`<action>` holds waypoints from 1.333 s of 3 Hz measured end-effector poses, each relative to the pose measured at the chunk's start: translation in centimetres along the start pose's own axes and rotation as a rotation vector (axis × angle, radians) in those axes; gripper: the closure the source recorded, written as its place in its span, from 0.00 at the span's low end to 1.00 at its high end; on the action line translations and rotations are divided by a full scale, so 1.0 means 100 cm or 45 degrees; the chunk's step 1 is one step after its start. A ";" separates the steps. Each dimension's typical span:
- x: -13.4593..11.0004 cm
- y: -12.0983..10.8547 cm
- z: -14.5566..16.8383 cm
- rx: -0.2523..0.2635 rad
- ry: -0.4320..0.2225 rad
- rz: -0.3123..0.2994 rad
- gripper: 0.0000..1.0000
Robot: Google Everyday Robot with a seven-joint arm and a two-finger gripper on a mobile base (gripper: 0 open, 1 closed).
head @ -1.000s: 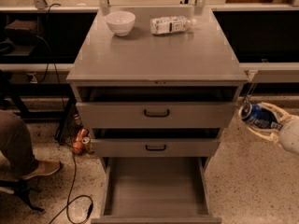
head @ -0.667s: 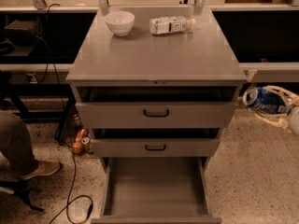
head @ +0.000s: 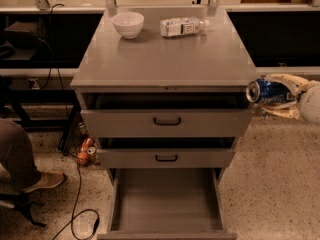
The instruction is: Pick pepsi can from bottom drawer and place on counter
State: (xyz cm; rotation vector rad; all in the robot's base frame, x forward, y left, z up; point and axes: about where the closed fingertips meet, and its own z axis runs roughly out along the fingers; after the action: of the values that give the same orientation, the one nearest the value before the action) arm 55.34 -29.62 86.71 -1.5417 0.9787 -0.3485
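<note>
The blue pepsi can [head: 266, 92] lies sideways in my gripper [head: 281, 96], silver end pointing left. My gripper is shut on it and holds it in the air at the right side of the cabinet, just right of the top drawer's corner and slightly above counter [head: 170, 59] height. The bottom drawer [head: 167, 204] is pulled wide open, and its grey floor holds nothing.
A white bowl [head: 128, 24] and a clear plastic water bottle [head: 182, 27] lying on its side sit at the back of the counter. The two upper drawers are slightly open. Orange cans [head: 85, 151] and cables lie on the floor at left, beside a person's leg [head: 20, 159].
My gripper has risen with the pepsi can and moved left, from beside the upper drawers to just above counter height near the cabinet's right edge.
</note>
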 end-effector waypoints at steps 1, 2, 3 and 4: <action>0.000 0.000 0.000 0.000 0.000 0.000 1.00; -0.002 -0.009 0.005 -0.030 -0.056 -0.047 1.00; -0.009 -0.045 0.043 -0.178 -0.224 -0.329 1.00; -0.023 -0.073 0.071 -0.326 -0.323 -0.604 1.00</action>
State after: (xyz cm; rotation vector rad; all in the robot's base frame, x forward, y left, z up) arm 61.74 -23.70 92.46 -1.9979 0.4638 -0.3548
